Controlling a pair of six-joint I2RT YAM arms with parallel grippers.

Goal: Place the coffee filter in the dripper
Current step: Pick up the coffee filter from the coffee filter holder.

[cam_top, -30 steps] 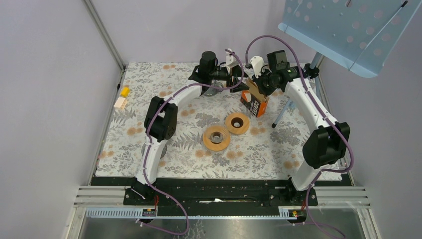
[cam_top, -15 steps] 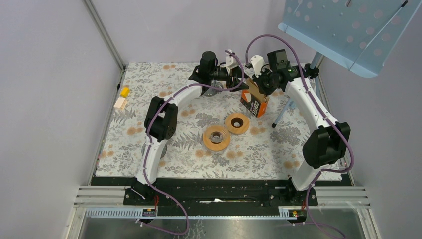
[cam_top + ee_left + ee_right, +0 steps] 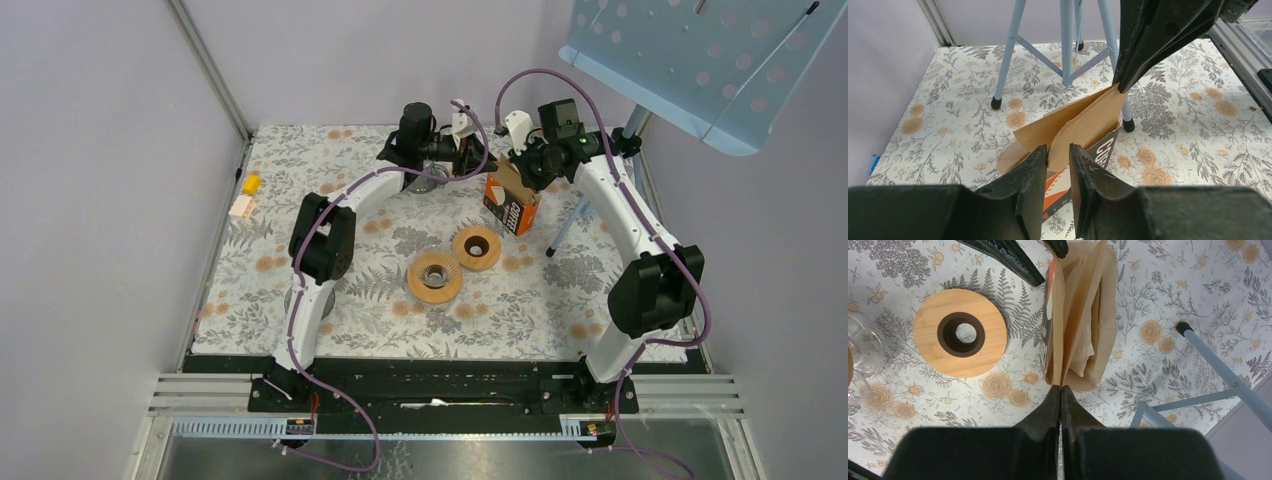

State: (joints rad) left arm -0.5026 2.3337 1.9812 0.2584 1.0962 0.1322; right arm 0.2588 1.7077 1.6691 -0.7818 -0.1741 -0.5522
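Floral-printed cloth (image 3: 250,290) is laid flat as the work surface, closed in by plain lilac walls (image 3: 100,200), with an aluminium post (image 3: 210,70) at the far-left corner and a blue perforated panel (image 3: 690,60) overhanging the far right above a pale-blue tripod (image 3: 1068,45). Counted across: two small blocks by the left edge, a yellow block (image 3: 250,183) and a pale block (image 3: 240,206); two arms, the left arm (image 3: 325,240) and the right arm (image 3: 655,285); two wooden rings at the centre, the nearer ring (image 3: 434,277) just beside the farther ring (image 3: 477,248); and one orange-and-black filter box (image 3: 510,212) beyond them, with brown filter papers (image 3: 1083,315) fanned out of its top. The left gripper (image 3: 1058,149) is seen with only a slim gap, the lower edge of the front coffee filter (image 3: 1088,125) lying between its fingers — whether the paper is actually pinched cannot be told. The right gripper (image 3: 1061,388) is closed tight on the rim of the filter papers.
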